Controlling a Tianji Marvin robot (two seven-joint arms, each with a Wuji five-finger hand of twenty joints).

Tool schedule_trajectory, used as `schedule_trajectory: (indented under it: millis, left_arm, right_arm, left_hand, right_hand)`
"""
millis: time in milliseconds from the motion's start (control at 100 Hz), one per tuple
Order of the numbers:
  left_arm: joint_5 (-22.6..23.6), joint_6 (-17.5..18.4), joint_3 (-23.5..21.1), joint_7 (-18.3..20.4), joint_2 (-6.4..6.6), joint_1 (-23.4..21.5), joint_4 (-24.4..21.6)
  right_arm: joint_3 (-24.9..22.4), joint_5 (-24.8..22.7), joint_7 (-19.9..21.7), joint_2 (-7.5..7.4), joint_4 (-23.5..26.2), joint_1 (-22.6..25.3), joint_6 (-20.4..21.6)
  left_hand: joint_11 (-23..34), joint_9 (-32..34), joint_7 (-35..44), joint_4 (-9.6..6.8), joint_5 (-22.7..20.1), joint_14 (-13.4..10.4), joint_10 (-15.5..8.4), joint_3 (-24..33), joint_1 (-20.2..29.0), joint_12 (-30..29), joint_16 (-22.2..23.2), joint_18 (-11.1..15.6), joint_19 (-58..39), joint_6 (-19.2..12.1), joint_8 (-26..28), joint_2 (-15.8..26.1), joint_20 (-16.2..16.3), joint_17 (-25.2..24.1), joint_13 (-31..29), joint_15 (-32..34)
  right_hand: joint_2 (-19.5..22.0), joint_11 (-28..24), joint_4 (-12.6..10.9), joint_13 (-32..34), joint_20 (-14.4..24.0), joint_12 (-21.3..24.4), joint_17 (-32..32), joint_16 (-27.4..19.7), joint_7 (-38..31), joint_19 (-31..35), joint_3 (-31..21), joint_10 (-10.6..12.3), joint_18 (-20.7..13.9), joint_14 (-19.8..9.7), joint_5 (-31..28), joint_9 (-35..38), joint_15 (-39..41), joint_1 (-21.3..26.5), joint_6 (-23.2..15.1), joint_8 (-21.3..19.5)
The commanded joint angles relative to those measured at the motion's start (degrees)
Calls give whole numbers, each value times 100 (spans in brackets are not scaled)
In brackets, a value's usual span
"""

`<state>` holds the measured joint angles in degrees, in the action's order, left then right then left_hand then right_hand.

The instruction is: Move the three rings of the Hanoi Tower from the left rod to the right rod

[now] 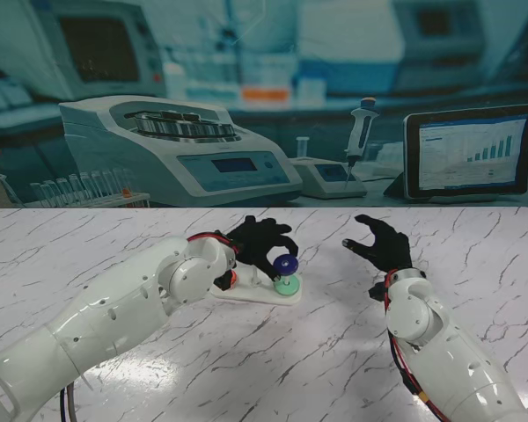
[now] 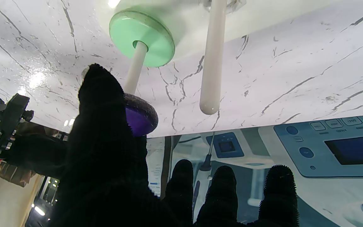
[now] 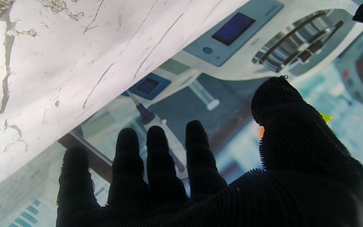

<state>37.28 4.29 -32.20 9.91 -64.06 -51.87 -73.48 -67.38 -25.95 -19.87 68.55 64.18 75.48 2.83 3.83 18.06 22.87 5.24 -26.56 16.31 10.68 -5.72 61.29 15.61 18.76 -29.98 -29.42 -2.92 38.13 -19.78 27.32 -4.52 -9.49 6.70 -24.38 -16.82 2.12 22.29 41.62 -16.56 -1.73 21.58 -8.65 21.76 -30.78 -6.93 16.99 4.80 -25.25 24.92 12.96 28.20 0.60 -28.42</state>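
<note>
Purple ring (image 2: 140,118): sat at the top of the right rod (image 2: 135,71), pinched by the left hand (image 1: 262,242); in the left wrist view the thumb (image 2: 101,94) covered one side of it, and the opposing finger was hidden.
Green ring (image 2: 142,37): lay at the foot of the same rod, on the white base (image 1: 255,294), straight beyond the purple ring along the rod.
Key relation: the rod's long axis stood upright from the base; judged from this, the ring had only to slide down that axis towards the green ring.
Middle rod (image 2: 212,56): bare, just beside the held ring.
Third ring: something orange (image 1: 232,280) showed behind the left wrist; too hidden to name.
Nearer hand: the left, on the ring; the right hand (image 1: 380,243) hovered well apart over the desk (image 1: 475,255), fingers spread, holding nothing.
Writing: none readable; the backdrop's instrument panels and tablet chart were too blurred.
</note>
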Motion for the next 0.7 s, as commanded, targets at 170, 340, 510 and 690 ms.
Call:
schedule_trajectory:
  millis: [170,340,510,690]
  left_arm:
    - [-93,113,141,65,-57,90,159]
    - [-143,104,216,66,-80,141,243]
    - [-208,128,278,-1,-123,181,363]
    - [-332,188,303,-7,-155,209,455]
  right_arm:
    - [13,5,-26,47,17,39,-3]
    - [11,8,-26,48,17,43,-7]
    - [10,5,-24,46,18,47,-3]
    - [6,5,-26,47,18,50,-9]
  left_hand:
    - [-7,99,1002,-18,-621,-20,-29,342,358,22,33,-3,-169,-390,221,312,55,-10,-61,-35]
    - [-11,88,953,-21,-587,-22,-36,336,331,23,33,-1,-173,-361,173,324,57,-15,-52,-37]
    - [-20,39,-71,-285,-342,-16,200,424,-206,21,35,-5,-203,268,-454,634,57,-15,-30,-35]
    - [-81,-219,-1187,-394,119,49,461,554,-438,-4,23,-51,-169,933,-954,138,49,-57,45,-56]
  right_hand:
    - [37,11,-143,46,93,36,61,76,-73,27,68,-7,-75,33,-92,26,42,52,-15,68]
    - [33,0,-144,53,89,31,58,78,-81,24,74,-11,-52,52,-101,44,54,54,-10,64]
    - [41,-15,-145,59,90,26,49,81,-84,27,78,-4,-36,47,-107,54,67,43,-23,63]
    - [45,-30,-145,63,92,22,37,84,-83,33,79,20,-45,29,-105,61,75,31,-44,66]
